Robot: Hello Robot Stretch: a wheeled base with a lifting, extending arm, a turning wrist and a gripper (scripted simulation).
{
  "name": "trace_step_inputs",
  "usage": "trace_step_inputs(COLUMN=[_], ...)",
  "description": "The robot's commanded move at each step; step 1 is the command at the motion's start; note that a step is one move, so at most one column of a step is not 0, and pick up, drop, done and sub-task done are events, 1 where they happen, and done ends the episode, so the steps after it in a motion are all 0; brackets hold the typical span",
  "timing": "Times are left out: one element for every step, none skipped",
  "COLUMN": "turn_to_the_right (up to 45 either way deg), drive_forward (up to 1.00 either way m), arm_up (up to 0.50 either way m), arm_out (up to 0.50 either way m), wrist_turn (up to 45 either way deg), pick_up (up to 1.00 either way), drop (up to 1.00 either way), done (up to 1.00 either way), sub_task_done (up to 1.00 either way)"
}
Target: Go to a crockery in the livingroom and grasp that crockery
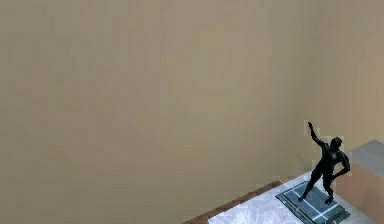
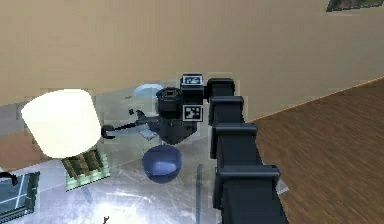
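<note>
Sitting mouth-up is a round blue bowl [image 2: 163, 163].

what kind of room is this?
Likely a living room: a table carrying a cream-shaded lamp and a blue bowl, a dark figure statue, and wood flooring.

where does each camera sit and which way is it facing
Forward view: on the robot, looking ahead and down at a beige wall and dark statue.
Arm side view: on the robot's body, looking sideways over a table with lamp and blue bowl; arm and gripper show.
Shared: likely the statue's base, at its left edge.
</note>
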Motion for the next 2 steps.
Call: trace_step_inputs(turn_to_the_right=[0.0, 0.0], drive_forward=[0.00, 0.00], arm_up=[0.00, -0.30], arm_out=[0.00, 0.00], wrist_turn=[21.0, 0.0], pick_up=[0.00, 0.00], drop=[0.00, 0.00], done=[0.00, 0.00], sub_task_done=[0.00, 0.00])
